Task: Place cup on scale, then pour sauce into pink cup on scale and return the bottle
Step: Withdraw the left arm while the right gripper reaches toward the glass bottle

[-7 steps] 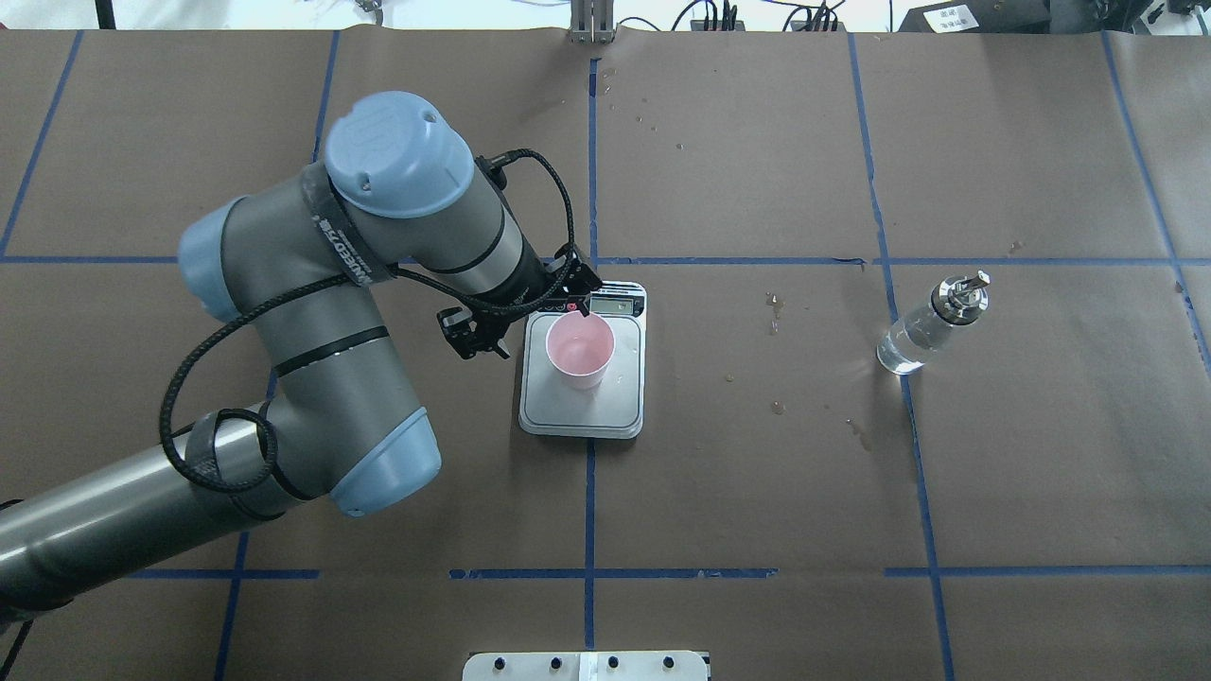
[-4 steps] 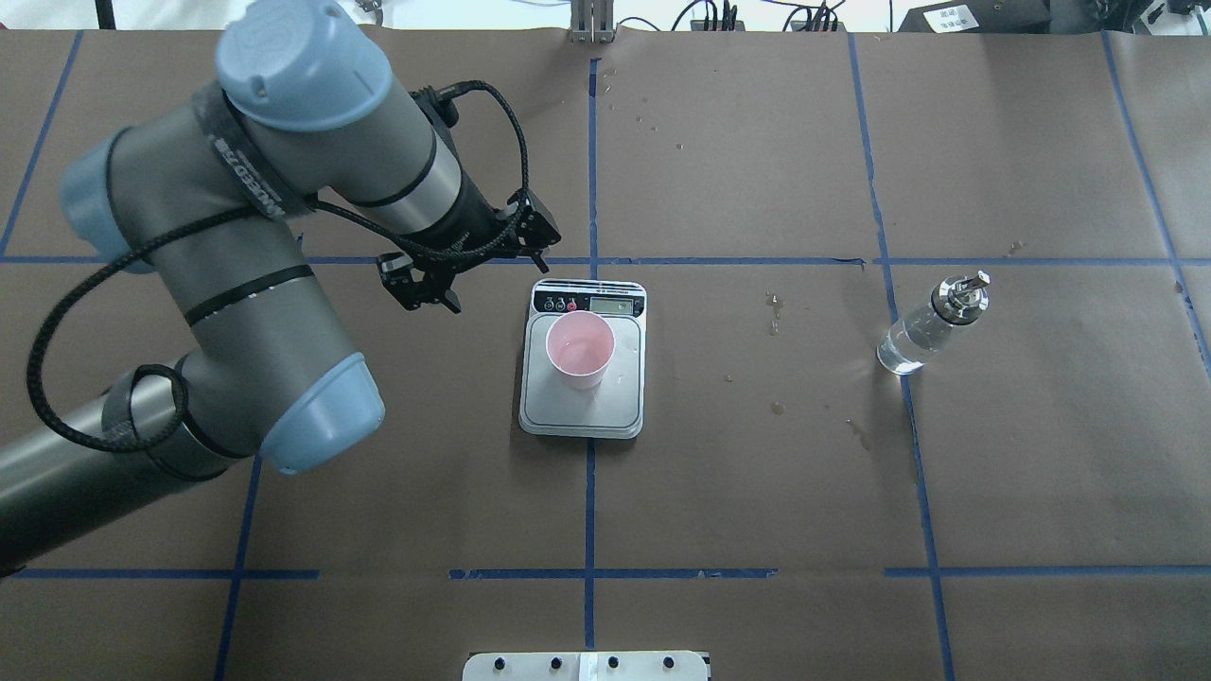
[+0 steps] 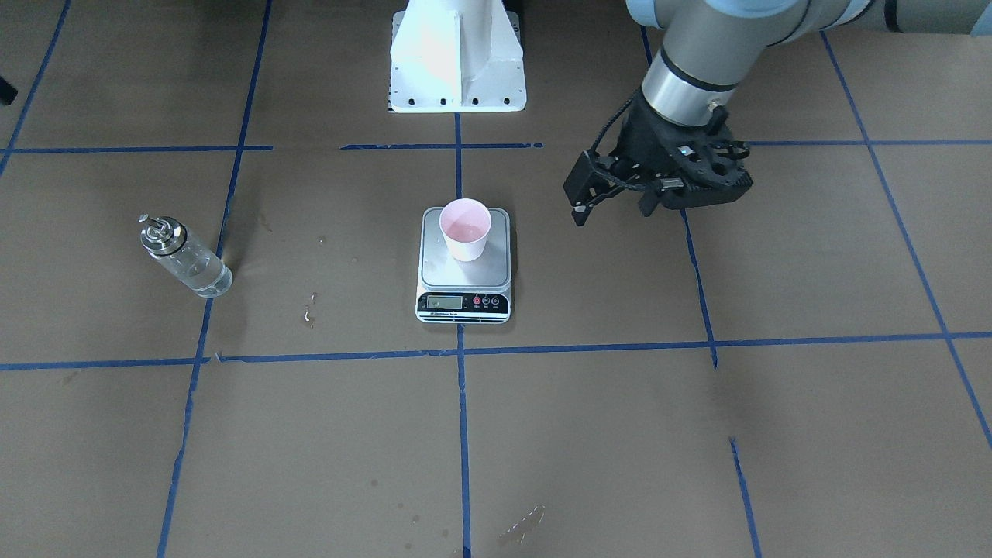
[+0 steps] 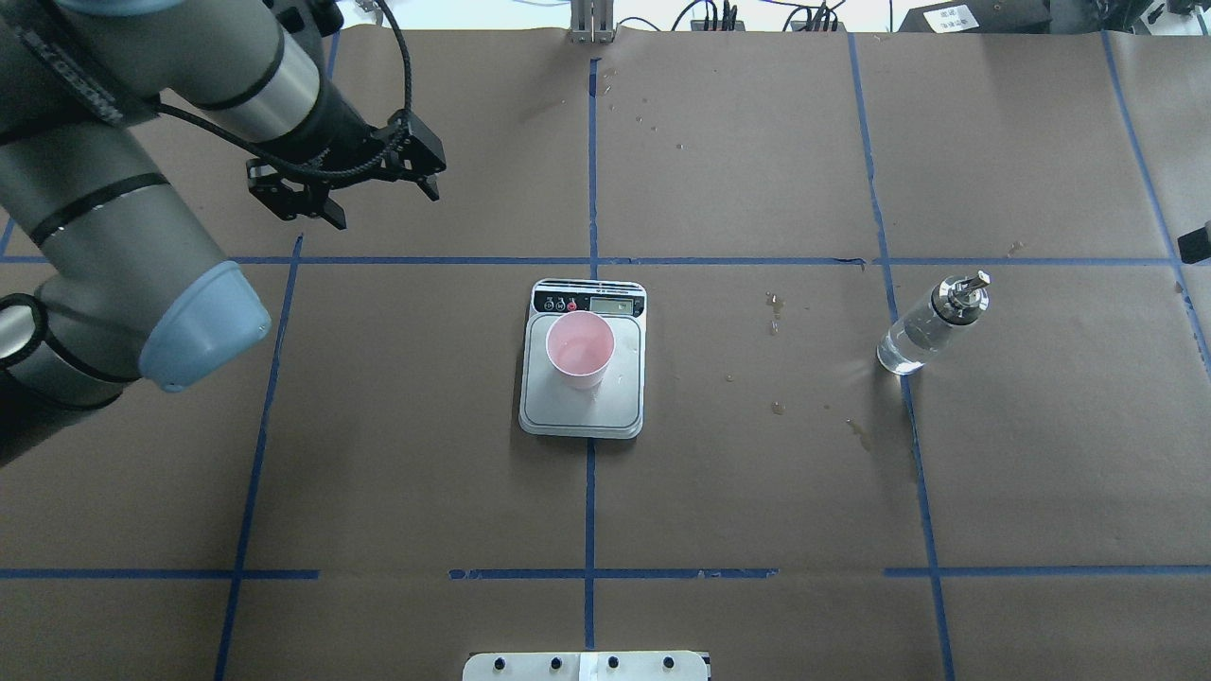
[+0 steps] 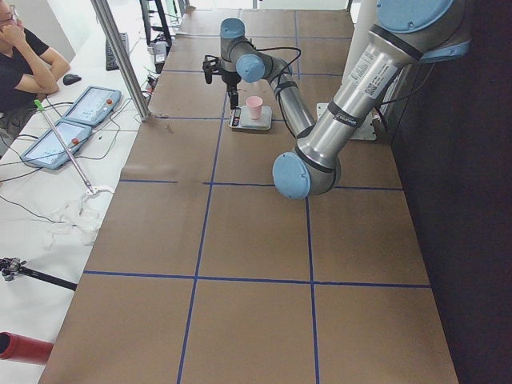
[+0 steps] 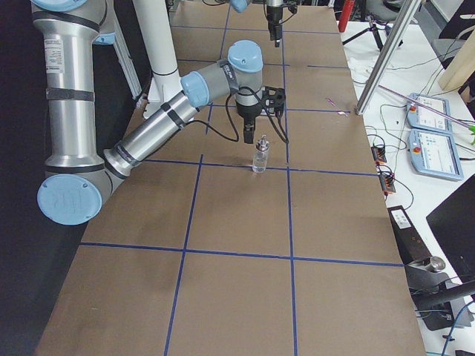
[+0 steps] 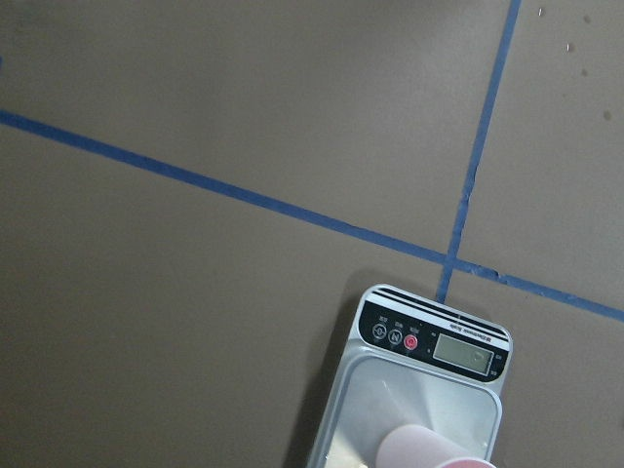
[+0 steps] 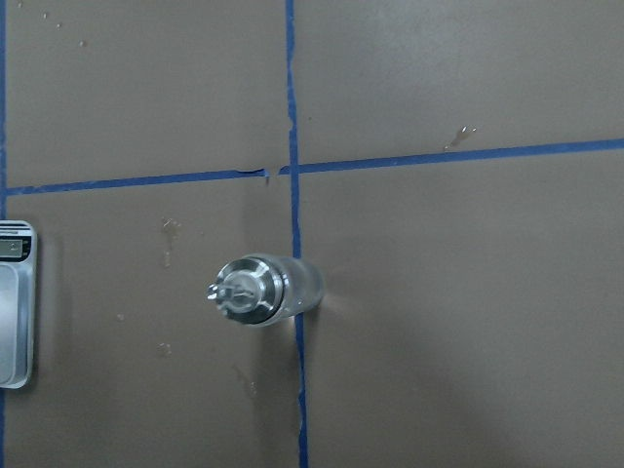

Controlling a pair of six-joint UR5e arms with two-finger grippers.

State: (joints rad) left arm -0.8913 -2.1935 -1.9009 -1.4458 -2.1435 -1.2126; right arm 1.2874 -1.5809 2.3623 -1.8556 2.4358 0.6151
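Observation:
The pink cup (image 4: 580,348) stands upright on the silver scale (image 4: 582,416), near the middle of the table, also seen as cup (image 3: 465,229) on scale (image 3: 496,267). My left gripper (image 4: 387,210) hangs open and empty, well away from the scale towards the table's far left; it also shows as the left gripper (image 3: 612,217). The clear glass bottle (image 4: 932,324) with its metal spout stands alone to the right, with clear sauce inside. The right wrist view looks straight down on the bottle (image 8: 263,290). My right gripper (image 4: 1194,246) hangs open.
Brown paper with a grid of blue tape covers the table. Small wet spots (image 4: 776,312) lie between scale and bottle. The white robot base (image 3: 457,54) stands on my side of the scale. A person (image 5: 20,56) sits at a side desk with tablets.
My left gripper has lifted off the cup's rim and drawn back far to the left, leaving the cup on the scale. A black piece of the right gripper has entered at the right edge.

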